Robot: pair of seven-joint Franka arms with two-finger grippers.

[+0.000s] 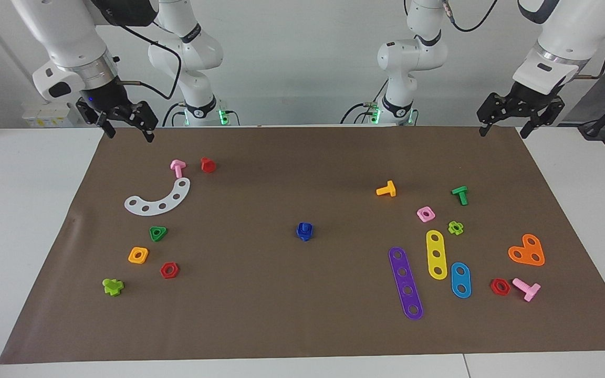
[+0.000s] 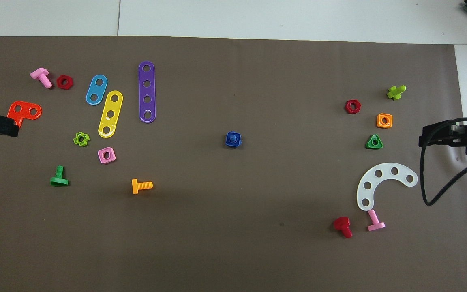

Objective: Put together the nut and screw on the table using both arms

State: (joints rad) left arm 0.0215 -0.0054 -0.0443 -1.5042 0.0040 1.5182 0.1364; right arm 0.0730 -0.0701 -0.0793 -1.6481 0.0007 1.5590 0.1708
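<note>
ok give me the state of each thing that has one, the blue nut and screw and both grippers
nut: sits on the screw, in the middle of the mat, nothing holding it
screw: stands with its shaft up through the nut, head on the mat
left gripper: open, empty, raised over the mat's corner nearest its base
right gripper: open, empty, raised over the mat's corner nearest its base

Seven bolts lie on the mat: two pink (image 2: 41,76) (image 2: 375,221), one green (image 2: 58,177), one orange (image 2: 141,186), one red (image 2: 343,226), one lime (image 2: 396,92), one blue (image 2: 233,138) wearing a blue nut (image 2: 228,142). Six loose nuts. Five flat plates. Two pincers.
</note>
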